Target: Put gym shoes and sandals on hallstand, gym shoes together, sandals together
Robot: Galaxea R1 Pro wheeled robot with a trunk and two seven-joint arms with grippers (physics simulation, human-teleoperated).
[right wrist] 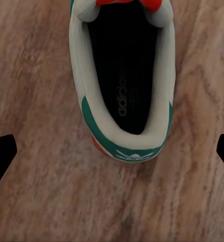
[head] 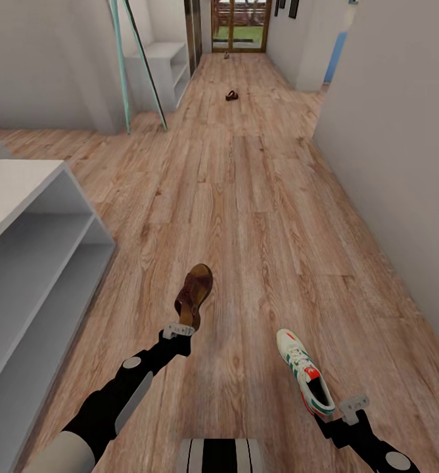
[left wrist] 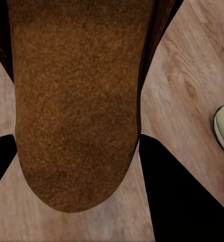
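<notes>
Looking from the left of your head view, you have the shoe rack [head: 42, 263] against the wall, pale grey with two open compartments, and no shoe on its top or in either compartment. Next comes your left gripper [head: 179, 330], its fingers [left wrist: 182, 201] closed on the heel end of one brown sandal [head: 194, 294], which is held above the wood floor [head: 246, 197] with its toe pointing away from you; your left wrist view looks at the tan footbed [left wrist: 76, 101] between the dark fingers. Further right, one white sneaker [head: 305, 374] with green stripes lies on the floor, heel toward you, toe away. Your right gripper [head: 353, 408] sits just behind that heel with its fingers [right wrist: 1, 156] spread wide, either side of the heel and clear of it, holding nothing. Down the corridor a second sandal [head: 231, 95] lies on the floor, and well beyond it, near the far door, a small pale object [head: 226, 56] too small to identify. So you can count two sandals and one sneaker for certain.
</notes>
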